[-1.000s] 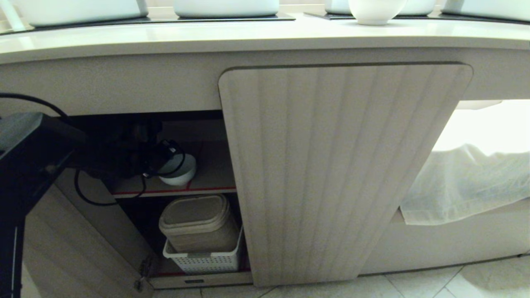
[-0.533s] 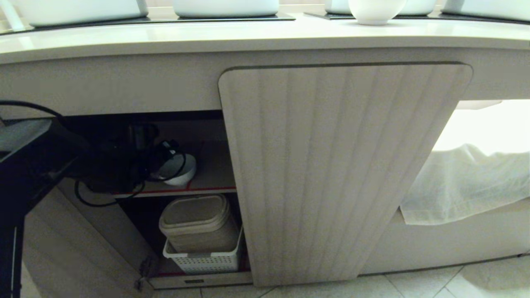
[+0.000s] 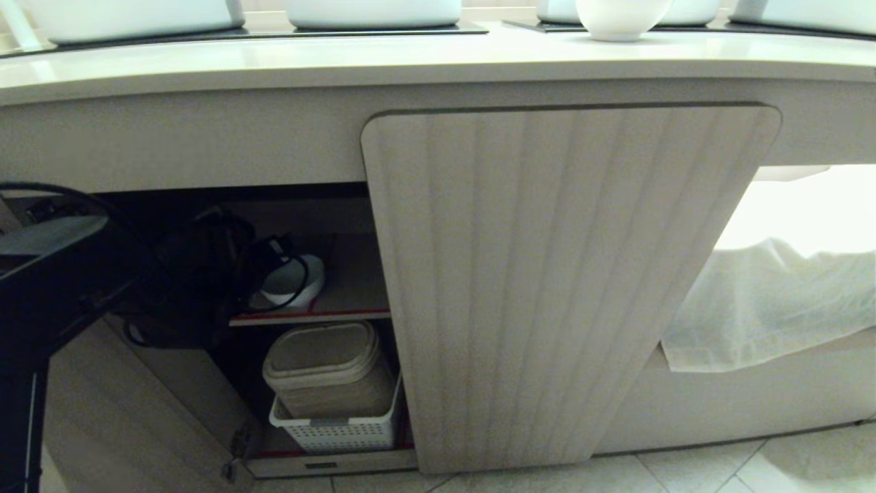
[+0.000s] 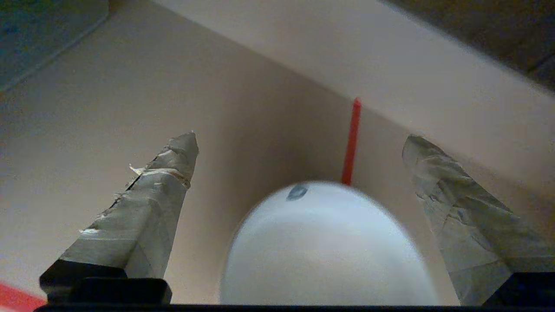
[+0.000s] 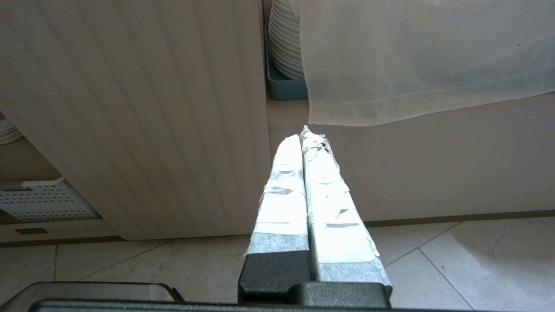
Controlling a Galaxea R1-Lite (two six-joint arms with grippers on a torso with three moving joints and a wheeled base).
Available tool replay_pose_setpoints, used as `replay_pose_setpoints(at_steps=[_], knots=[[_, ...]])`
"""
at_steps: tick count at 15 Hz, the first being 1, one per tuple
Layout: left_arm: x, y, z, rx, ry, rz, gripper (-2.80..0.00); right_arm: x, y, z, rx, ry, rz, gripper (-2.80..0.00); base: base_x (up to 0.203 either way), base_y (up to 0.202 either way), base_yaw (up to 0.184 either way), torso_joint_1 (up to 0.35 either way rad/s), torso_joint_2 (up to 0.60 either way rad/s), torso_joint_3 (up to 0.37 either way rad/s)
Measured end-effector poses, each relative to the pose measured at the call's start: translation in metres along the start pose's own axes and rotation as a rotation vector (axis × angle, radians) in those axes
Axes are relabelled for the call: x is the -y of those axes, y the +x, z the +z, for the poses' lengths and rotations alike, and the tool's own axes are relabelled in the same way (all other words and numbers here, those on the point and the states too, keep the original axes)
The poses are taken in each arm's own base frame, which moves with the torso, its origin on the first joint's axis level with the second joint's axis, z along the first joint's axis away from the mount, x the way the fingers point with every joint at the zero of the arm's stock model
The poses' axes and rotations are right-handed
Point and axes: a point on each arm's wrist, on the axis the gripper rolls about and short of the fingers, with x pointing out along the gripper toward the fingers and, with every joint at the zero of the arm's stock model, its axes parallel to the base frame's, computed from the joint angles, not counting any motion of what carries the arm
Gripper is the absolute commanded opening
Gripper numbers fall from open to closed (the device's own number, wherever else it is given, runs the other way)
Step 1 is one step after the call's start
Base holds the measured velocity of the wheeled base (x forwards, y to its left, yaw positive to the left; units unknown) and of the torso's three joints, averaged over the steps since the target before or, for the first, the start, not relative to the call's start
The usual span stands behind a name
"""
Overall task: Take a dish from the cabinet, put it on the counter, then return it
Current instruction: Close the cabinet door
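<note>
The dish (image 3: 291, 282), a small white bowl with a dark dot (image 4: 297, 192) on its wall, stands on the red-edged shelf (image 3: 328, 315) in the open left bay of the cabinet (image 3: 568, 274). My left arm (image 3: 82, 274) reaches into that bay from the left. The left gripper (image 4: 301, 138) is open, and the dish (image 4: 325, 251) lies between its taped fingers (image 4: 147, 216) with a gap on both sides. The counter (image 3: 342, 61) runs above. My right gripper (image 5: 305, 134) is shut and empty, low before the closed ribbed door (image 5: 130, 108).
Below the shelf a beige lidded container (image 3: 328, 366) sits in a white perforated basket (image 3: 335, 430). The left door (image 3: 137, 411) hangs open. A second white bowl (image 3: 621, 19) stands on the counter. A white cloth (image 3: 766, 301) hangs at the right beside stacked plates (image 5: 286, 39).
My left forearm and wrist have sunk lower and the wrist has turned, now covering the shelf's left end. The dish stays at the same spot on the shelf. The right arm is still.
</note>
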Motion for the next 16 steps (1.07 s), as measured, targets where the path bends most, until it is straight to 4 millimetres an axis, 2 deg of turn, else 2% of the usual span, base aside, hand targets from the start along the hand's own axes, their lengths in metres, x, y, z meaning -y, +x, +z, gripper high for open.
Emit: replay_pose_setpoints(at_steps=[2, 3, 8, 16], knots=[[-0.002, -0.002, -0.003, -0.005, 0.023, 0.003, 0.0, 0.0, 0.0, 0.0, 0.0, 0.0, -0.001, -2.8, 0.0, 0.0, 0.0, 0.0, 0.0, 0.0], [-0.002, -0.003, -0.002, 0.009, 0.028, -0.003, -2.8, 0.0, 0.0, 0.0, 0.0, 0.0, 0.0, -2.8, 0.0, 0.0, 0.0, 0.0, 0.0, 0.0], [-0.003, -0.01, -0.002, 0.037, 0.057, -0.017, -2.8, 0.0, 0.0, 0.0, 0.0, 0.0, 0.0, -2.8, 0.0, 0.0, 0.0, 0.0, 0.0, 0.0], [-0.005, -0.036, 0.002, 0.024, 0.079, -0.02, -2.8, 0.0, 0.0, 0.0, 0.0, 0.0, 0.0, -2.8, 0.0, 0.0, 0.0, 0.0, 0.0, 0.0]])
